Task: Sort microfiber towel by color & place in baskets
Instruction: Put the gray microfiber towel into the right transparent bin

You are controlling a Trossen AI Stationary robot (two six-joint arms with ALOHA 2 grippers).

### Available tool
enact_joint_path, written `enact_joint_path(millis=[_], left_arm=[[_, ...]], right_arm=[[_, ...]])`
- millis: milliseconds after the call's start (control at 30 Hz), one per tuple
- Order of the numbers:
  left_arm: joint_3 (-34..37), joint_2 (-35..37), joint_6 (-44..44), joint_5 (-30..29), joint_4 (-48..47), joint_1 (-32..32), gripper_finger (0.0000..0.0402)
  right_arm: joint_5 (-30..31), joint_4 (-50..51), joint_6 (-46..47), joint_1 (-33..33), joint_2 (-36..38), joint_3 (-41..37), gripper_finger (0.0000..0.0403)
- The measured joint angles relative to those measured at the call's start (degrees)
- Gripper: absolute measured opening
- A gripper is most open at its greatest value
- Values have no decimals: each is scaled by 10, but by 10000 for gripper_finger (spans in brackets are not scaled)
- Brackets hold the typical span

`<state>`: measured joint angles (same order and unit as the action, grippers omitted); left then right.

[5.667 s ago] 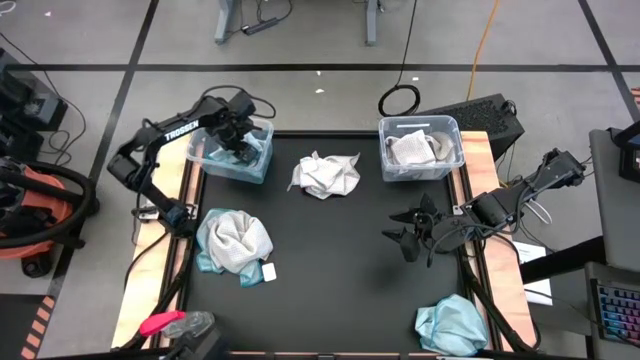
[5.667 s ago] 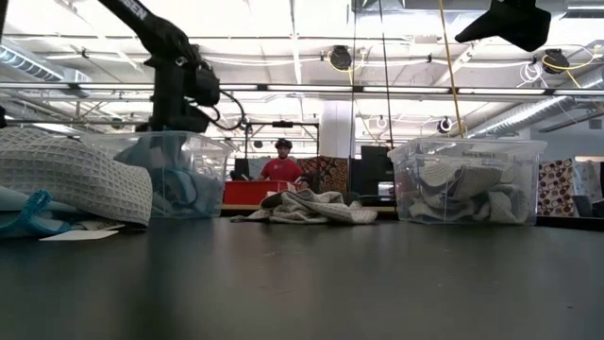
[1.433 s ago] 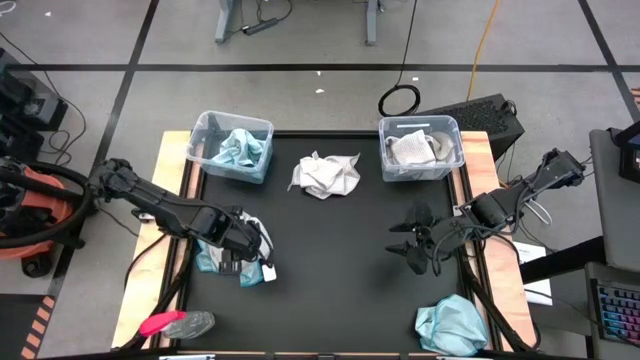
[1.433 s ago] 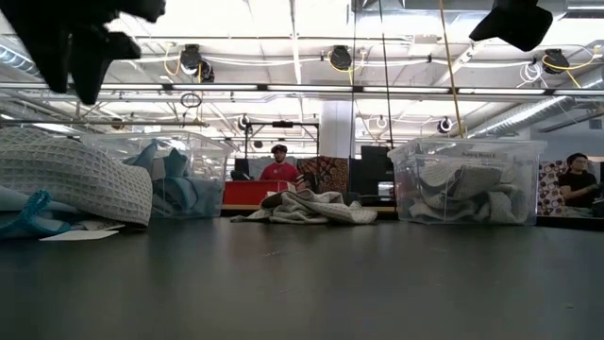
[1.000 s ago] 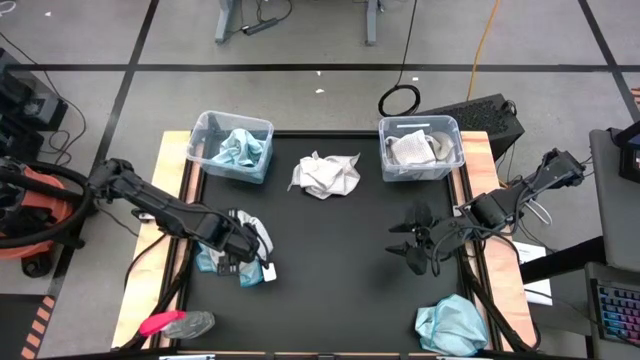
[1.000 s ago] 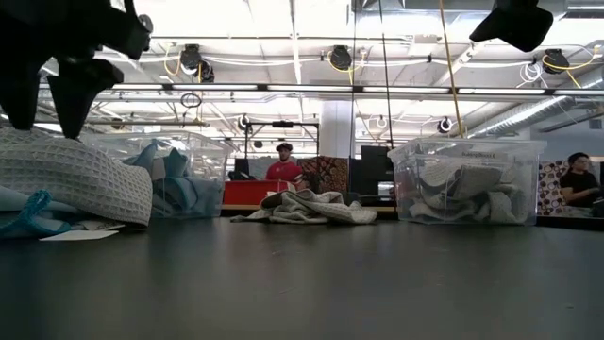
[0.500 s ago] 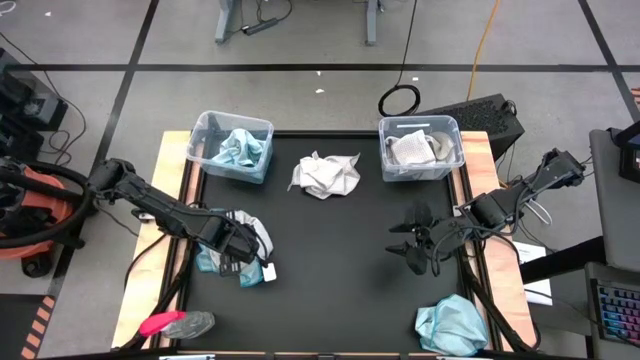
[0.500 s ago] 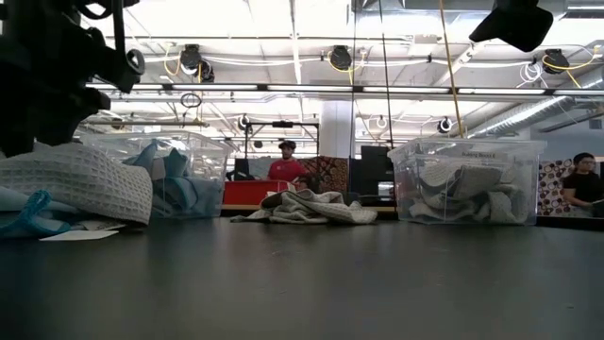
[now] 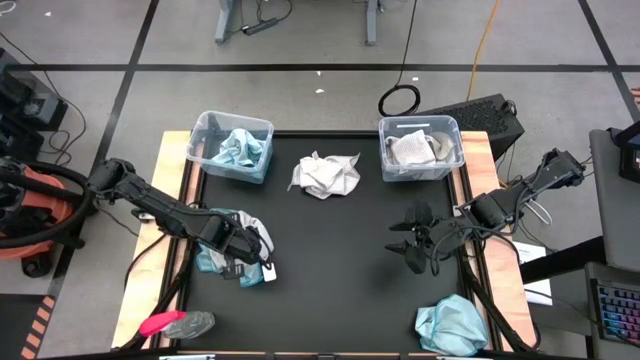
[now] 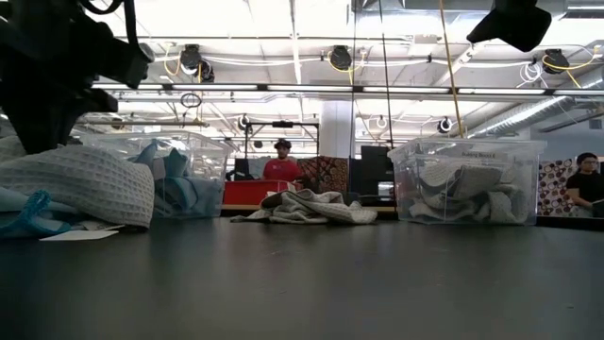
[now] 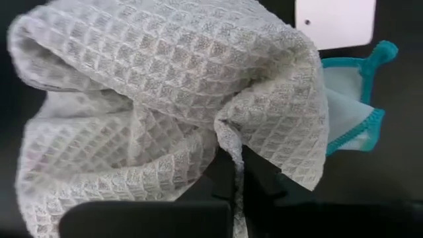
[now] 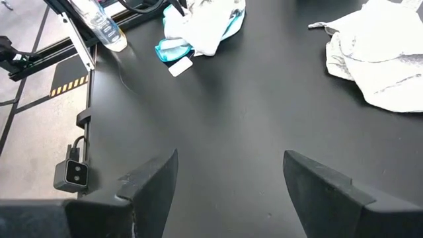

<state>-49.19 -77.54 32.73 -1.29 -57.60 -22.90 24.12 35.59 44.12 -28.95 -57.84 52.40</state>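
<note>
- left gripper (image 9: 243, 247) is down on the towel pile near the left edge of the black tabletop (image 9: 340, 280), fingers pinched together on a fold of the grey-white towel (image 9: 250, 232)
- left wrist view: waffle-weave grey-white towel bunches right at the fingers, a ridge of cloth pulled in between them
- teal towel (image 9: 207, 262) lies under the grey-white one, its edge poking out on the side toward the left edge; a white tag (image 9: 268, 273) sits on the tabletop just beside the pile
- right gripper (image 9: 415, 246) hangs over the right half of the tabletop, near the right edge, jaws spread wide, holding nothing; right wrist view shows bare black surface between its fingers
- second grey-white towel (image 9: 325, 174) is crumpled at the middle of the back edge, between the two baskets, well apart from both grippers
- left basket (image 9: 203, 132) at the back left corner has teal cloth (image 9: 238, 148) in it
- right basket (image 9: 452, 133) at the back right corner has grey-white cloth (image 9: 411, 149) in it
- another teal towel (image 9: 452, 324) lies at the front right corner, near the right gripper but not touching
- pink-and-grey object (image 9: 170, 324) lies at the front left corner
</note>
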Motion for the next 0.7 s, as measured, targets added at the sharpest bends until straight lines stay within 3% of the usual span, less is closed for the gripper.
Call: enact_joint_path(millis=[267, 700], left_arm=[[-7, 1, 17, 48, -4, 0, 6], [-96, 1, 30, 51, -73, 0, 3]], right_arm=[[-1, 0, 0, 0, 0, 0, 265], [-3, 3, -11, 0, 0, 0, 265]])
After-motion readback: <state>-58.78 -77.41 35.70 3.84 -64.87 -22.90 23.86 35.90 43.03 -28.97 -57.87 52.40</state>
